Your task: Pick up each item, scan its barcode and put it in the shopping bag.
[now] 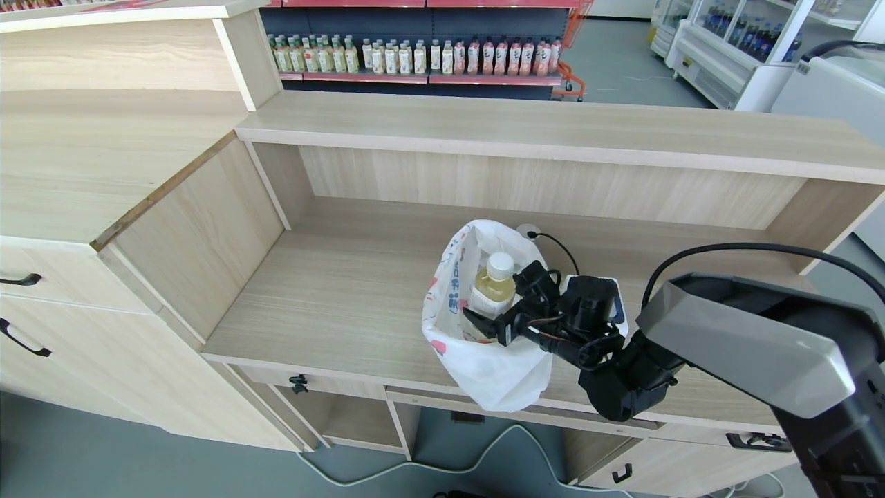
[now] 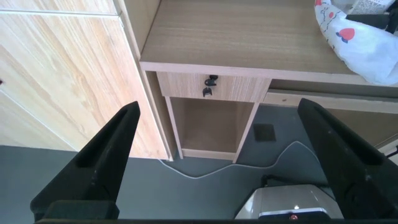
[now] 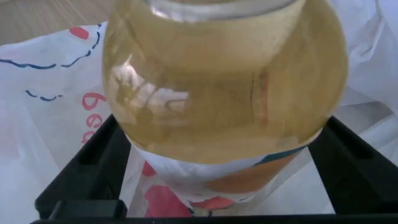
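A: Right, entry for this frame. The bottle (image 1: 495, 282) stands upright inside the bag (image 1: 484, 373), white cap above the bag's rim, pale yellow drink inside. The bag sits on the counter (image 1: 332, 297), its lower part drooping over the front edge.

B: Noted. And the right gripper (image 1: 499, 309)?

A: At the bag's mouth, entering from the side nearer the robot. In the right wrist view its fingers (image 3: 84, 177) stand open on both flanks of the bottle (image 3: 224, 93), so it is not clamped on the bottle. Whether the bottle's base rests on the bag's floor cannot be told.

B: The left gripper (image 2: 217, 106)?

A: Fingers wide apart, nothing between them. It hangs higher than the counter top and off to the bag's left.

B: Step in hand?

A: Probably the drop-off into the bag; release already done.

B: Risks?

A: Three.
1. The thin film crowds the fingers, so on withdrawal the bag could be dragged. Because it overhangs the edge, it could slide off with the bottle.
2. If the fingers knock the bottle, it could tip, since the soft bag gives no bracing.
3. A black cable (image 1: 561, 247) runs just behind the bag, and the wrist could snag it on lifting out.
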